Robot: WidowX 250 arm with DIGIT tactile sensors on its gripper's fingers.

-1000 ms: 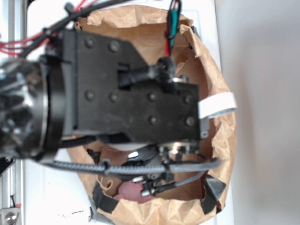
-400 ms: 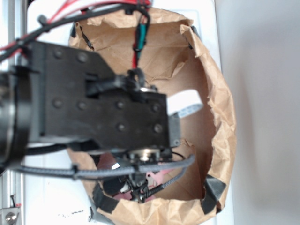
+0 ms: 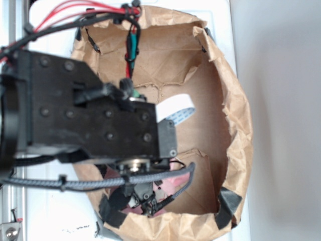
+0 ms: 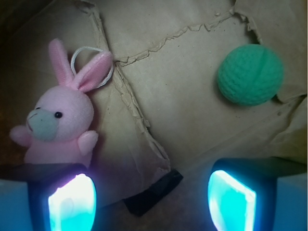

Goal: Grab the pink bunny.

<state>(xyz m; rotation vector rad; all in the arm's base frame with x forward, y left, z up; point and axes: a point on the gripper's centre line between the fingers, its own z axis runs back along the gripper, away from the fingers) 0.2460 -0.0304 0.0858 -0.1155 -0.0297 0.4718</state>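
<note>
Arm reaching down into paper-lined bin (image 3: 235,130), gripper (image 4: 151,199) wide open, nothing held, pink bunny (image 4: 57,122) above one pad, legs hidden, green ball (image 4: 250,74) well apart.

A crumpled brown paper lining (image 4: 192,110) with torn, creased edges covers the floor of a paper-walled enclosure (image 3: 235,115). A green knitted-looking ball (image 4: 250,74) rests on it at upper right. A strip of black tape (image 4: 153,192) lies at the lower middle
</note>
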